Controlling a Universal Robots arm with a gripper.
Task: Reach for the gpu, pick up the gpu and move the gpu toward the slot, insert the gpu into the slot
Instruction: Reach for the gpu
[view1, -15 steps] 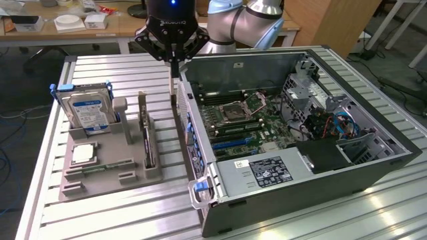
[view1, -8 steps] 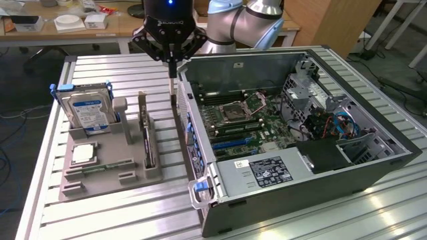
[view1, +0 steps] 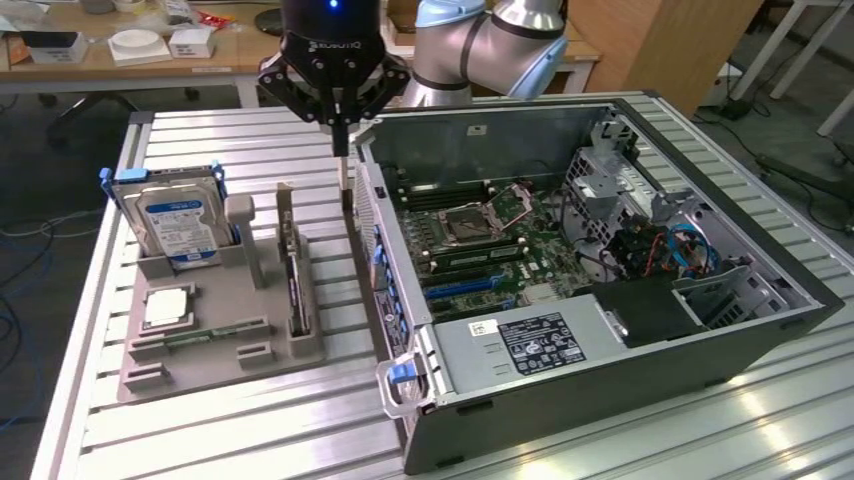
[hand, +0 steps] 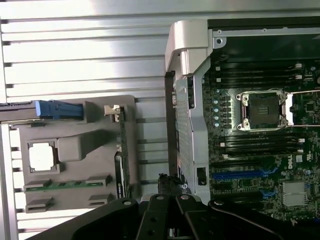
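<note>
Tool clenched on nothing, hanging above the gap between grey holder and computer case; gpu upright on edge in that holder on the bench; likely light, stiff, fragile (bare circuitry); best pinched across the top edge, mid-length.

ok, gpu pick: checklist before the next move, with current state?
1. gpu upright on edge in tray: ok.
2. gripper empty: ok, nothing between the fingers.
3. Jaws open for a grasp: not ok, shut.
4. gripper above gpu: not ok, it hangs over the gap between tray and case.
5. slot free: ok, the blue strip looks empty.
6. case side open, board reachable from above: ok.
</note>
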